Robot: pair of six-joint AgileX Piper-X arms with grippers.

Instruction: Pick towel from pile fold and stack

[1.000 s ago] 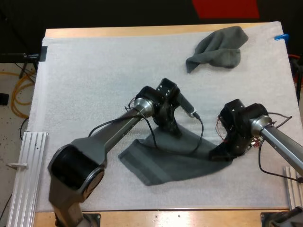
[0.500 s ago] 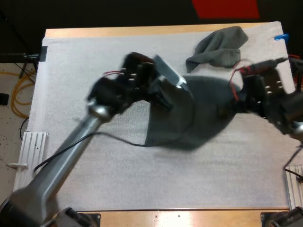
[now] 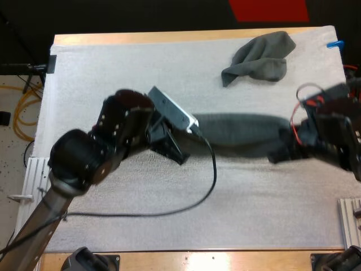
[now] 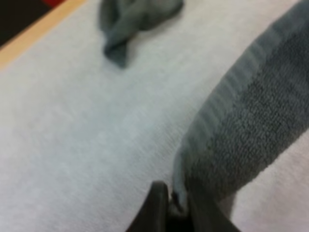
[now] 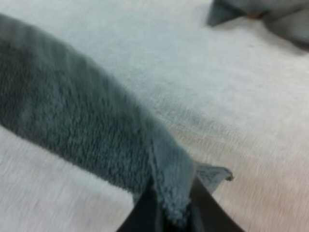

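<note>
A dark grey-green towel (image 3: 240, 131) hangs stretched between my two grippers above the middle of the mat. My left gripper (image 3: 181, 155) is shut on its left end; in the left wrist view the fingers (image 4: 155, 203) pinch the towel's corner (image 4: 251, 125). At the towel's right end my right gripper (image 3: 280, 152) is shut on the other corner; the right wrist view has the towel (image 5: 82, 130) running away from the fingertips (image 5: 145, 208). A second, crumpled towel (image 3: 260, 56) lies at the mat's far right, also seen beyond each gripper (image 4: 135, 19) (image 5: 270, 17).
The white mat (image 3: 113, 73) covers the table, with a wooden edge (image 3: 141, 37) along the far side. Metal rails (image 3: 25, 192) stand at the table's left and right sides.
Both grippers lifted the towel off the mat's near middle, swung it toward the far side, then drew apart, so it now hangs pulled out in a long band.
</note>
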